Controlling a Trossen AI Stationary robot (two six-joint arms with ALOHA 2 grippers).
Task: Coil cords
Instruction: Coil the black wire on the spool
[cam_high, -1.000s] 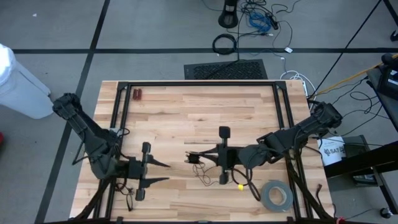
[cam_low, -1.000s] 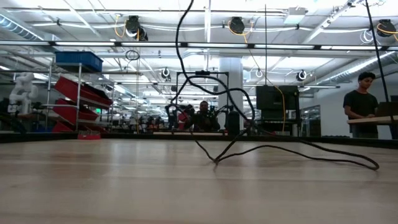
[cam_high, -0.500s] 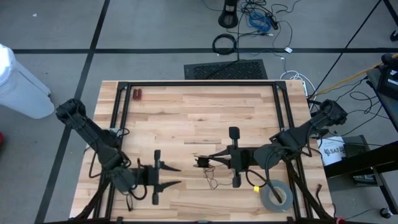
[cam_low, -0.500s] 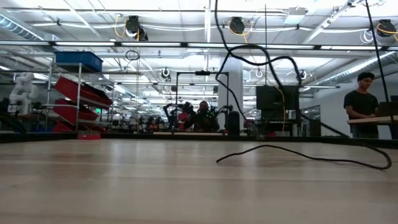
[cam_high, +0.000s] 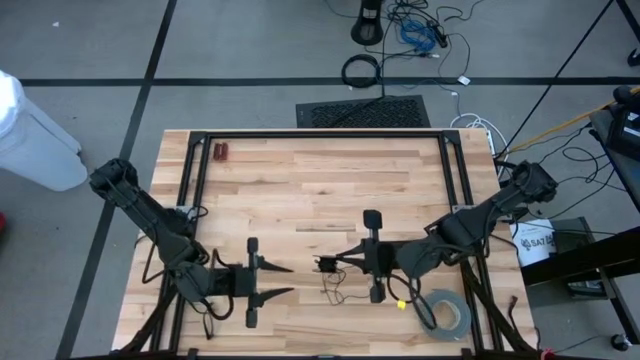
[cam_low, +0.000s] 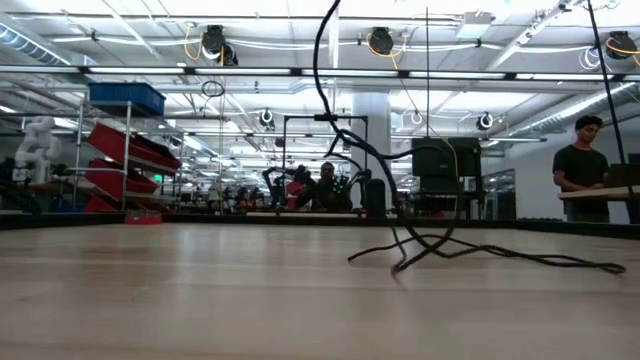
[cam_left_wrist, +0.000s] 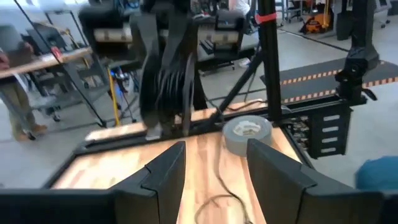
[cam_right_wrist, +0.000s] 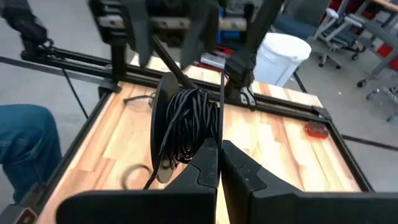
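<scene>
Holding the cord (cam_high: 325, 266) bundle pinched tight, the right tool (cam_high: 333, 265) slides back toward nine o'clock; loose strands drop onto the desk (cam_high: 300, 190). Left tool (cam_high: 285, 281) waits wide.

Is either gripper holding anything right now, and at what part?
The right gripper is shut on the cord, pinching the edge of its coiled black bundle while loose strands trail onto the table. The left gripper is open and empty.

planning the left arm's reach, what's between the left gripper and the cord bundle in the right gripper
In the high view, only bare wooden table lies between the open left gripper and the cord bundle gripped by the right gripper; loose strands trail beneath.
</scene>
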